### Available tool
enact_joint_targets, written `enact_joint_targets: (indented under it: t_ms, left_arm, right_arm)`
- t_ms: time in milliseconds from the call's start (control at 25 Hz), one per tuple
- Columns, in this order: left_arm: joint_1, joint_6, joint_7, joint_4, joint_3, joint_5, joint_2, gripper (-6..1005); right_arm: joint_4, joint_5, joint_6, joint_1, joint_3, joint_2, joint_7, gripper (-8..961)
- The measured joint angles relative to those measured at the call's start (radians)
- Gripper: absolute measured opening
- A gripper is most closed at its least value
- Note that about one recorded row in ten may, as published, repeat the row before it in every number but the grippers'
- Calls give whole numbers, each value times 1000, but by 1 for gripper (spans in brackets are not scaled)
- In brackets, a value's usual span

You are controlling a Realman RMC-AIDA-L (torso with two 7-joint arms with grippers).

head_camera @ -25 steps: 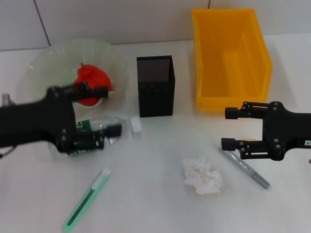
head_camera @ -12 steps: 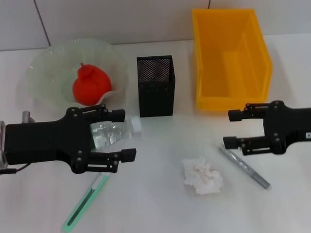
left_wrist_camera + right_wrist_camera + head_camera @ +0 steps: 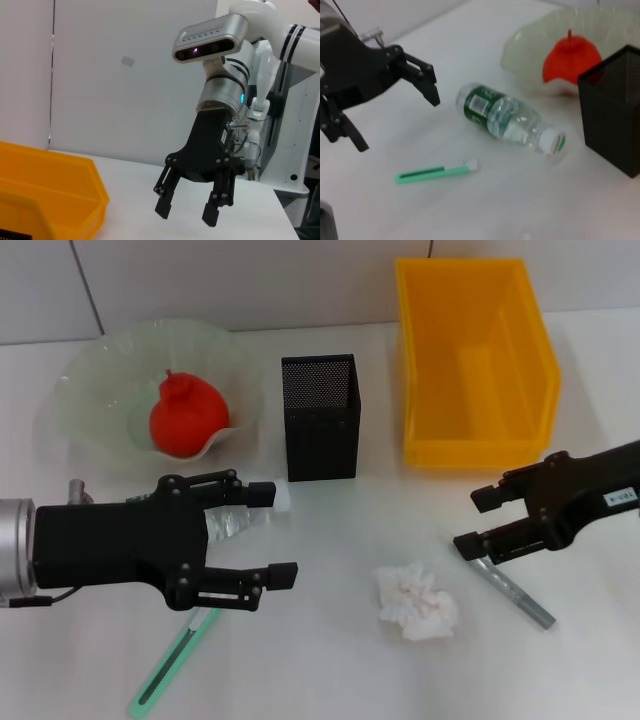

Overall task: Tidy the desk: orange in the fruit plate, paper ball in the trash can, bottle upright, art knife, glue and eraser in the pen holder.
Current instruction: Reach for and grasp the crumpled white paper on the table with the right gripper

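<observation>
The orange (image 3: 187,418) lies in the pale green fruit plate (image 3: 90,390). My left gripper (image 3: 272,532) is open just above the lying bottle (image 3: 232,522), covering its body; the cap (image 3: 283,497) points toward the black mesh pen holder (image 3: 320,418). The green art knife (image 3: 175,655) lies near the front edge. The paper ball (image 3: 415,602) sits mid-table. My right gripper (image 3: 475,521) is open over one end of a slim grey stick (image 3: 515,590), possibly the glue. The eraser is out of view. The right wrist view shows the bottle (image 3: 505,117), knife (image 3: 437,172) and left gripper (image 3: 397,120).
The yellow bin (image 3: 475,360) serving as trash can stands at the back right, behind my right gripper. The left wrist view shows that bin's rim (image 3: 50,165) and the right gripper (image 3: 187,212) hanging open. A white wall runs behind the table.
My left gripper has moved away from the fruit plate, toward the front and right, and now covers the bottle. The orange is uncovered. My right gripper has tilted and shifted slightly.
</observation>
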Motion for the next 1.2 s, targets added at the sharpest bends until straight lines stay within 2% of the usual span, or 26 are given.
enact_joint_targets:
  t_ms: [360,400,720,800,1000,1200]
  left_arm:
    - [0,1,-4,-6,3,1,-2,855]
    - [0,1,-4,-6,4,1,-2,854]
    - [0,1,-7,-7,8,4,1,852]
    - [0,1,-7,-7,8,10,0,851]
    - [0,1,-7,-7,7,27,-1,850]
    - [0,1,-7,-14,3,28,-2,848]
  right_arm:
    - [-98,-199,-24,103,-146,-2,190,762]
    - [-93,-235,-25,129,-185,-2,224,762]
    - [-60,-273,-52,211,-244,0,276,762]
    - [-44,-292,-43,235,-291,1,294,762]
    - [8,-297,-16,256,-352,3,304,762]
    - [53,-299,12,265,-369,3,305,762]
